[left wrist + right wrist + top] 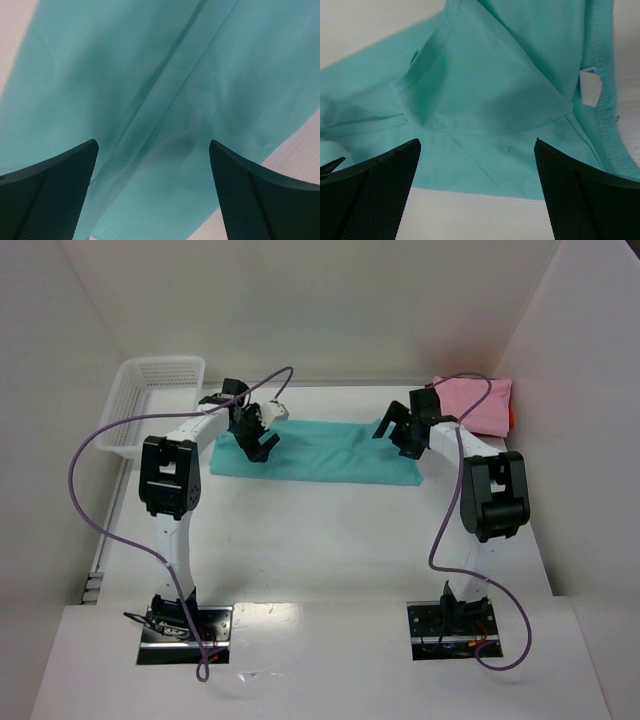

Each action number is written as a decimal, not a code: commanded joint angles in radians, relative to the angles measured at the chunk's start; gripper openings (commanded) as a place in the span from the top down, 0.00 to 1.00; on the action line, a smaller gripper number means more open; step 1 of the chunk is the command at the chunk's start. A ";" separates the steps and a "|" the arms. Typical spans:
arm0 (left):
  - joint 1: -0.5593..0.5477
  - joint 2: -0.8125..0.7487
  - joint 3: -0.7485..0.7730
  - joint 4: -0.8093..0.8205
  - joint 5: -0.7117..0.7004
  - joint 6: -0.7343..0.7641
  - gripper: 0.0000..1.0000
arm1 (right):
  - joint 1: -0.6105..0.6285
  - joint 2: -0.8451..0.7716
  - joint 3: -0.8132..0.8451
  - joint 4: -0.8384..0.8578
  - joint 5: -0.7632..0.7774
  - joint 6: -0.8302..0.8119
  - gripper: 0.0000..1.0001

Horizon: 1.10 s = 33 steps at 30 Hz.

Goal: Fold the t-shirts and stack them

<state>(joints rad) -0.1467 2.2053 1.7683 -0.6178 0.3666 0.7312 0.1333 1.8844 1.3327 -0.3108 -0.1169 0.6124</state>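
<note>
Top external view is showing a teal t-shirt (pixel 330 452) lying as a long folded strip across the far middle of the white worktop (pixel 330 540). Over its left end the left gripper (pixel 262 443) is hanging, and over its right end the right gripper (pixel 392 430), both with jaws spread wide, grasping nothing. A folded pink t-shirt (pixel 478 400) is resting in the far right corner, and a white mesh basket (pixel 150 390) is sitting far left.

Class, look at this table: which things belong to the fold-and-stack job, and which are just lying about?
Belongs to the job:
teal t-shirt, mid-table
pink t-shirt, folded, far right
red t-shirt, only an edge showing under the pink

Just lying about:
white mesh basket, far left corner
</note>
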 commanded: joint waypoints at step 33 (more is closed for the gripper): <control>-0.261 -0.167 -0.399 -0.183 0.120 -0.504 0.01 | 0.015 -0.195 0.049 -0.055 0.062 -0.019 0.00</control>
<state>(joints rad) -0.3556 2.0476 1.4879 -0.6706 0.4006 0.3834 0.1379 1.7823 1.3955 -0.3546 -0.0952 0.6083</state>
